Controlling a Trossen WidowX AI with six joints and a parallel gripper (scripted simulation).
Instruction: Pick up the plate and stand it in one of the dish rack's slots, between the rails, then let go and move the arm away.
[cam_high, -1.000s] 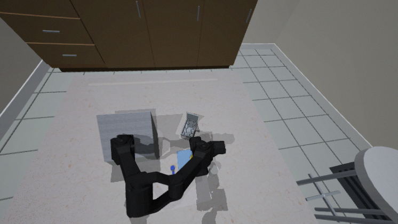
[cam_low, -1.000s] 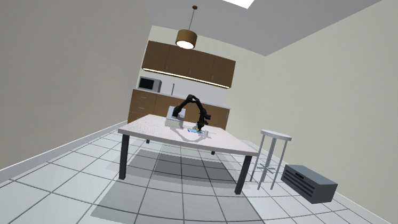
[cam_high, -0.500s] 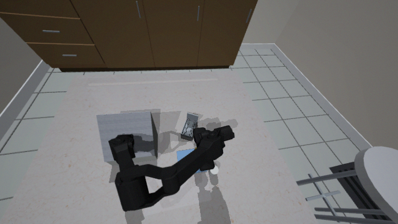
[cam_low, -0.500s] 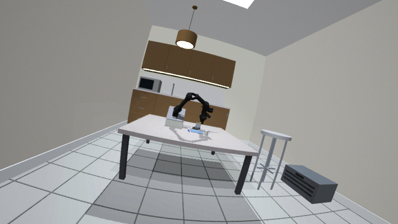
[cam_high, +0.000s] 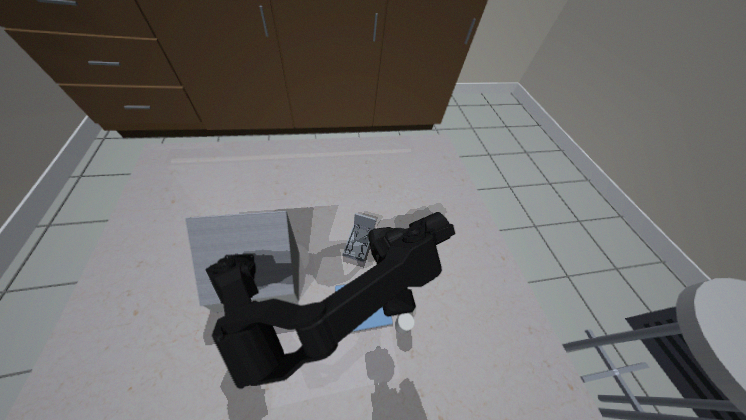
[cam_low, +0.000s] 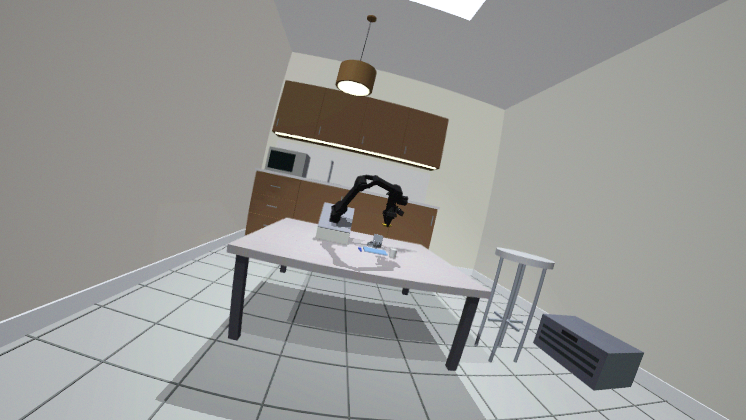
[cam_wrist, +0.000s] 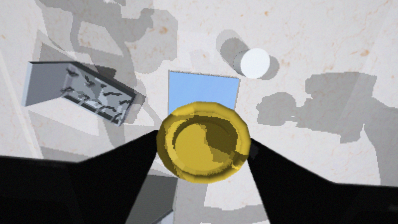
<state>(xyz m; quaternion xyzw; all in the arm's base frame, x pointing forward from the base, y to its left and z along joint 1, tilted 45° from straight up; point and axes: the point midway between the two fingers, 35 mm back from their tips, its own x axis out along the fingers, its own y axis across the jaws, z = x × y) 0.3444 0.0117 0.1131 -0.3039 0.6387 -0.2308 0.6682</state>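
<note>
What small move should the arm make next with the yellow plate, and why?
Probably carry the yellow plate sideways toward the dish rack. The tool is shut on the plate's rim and holds it well above the blue mat, while the rack sits off to one side, so the plate is not yet over a slot.

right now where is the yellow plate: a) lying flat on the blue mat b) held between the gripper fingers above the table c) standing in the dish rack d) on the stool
b: in the wrist view the yellow plate sits between the dark fingers of the gripper, lifted above the blue mat, with the dish rack off to the side.
</note>
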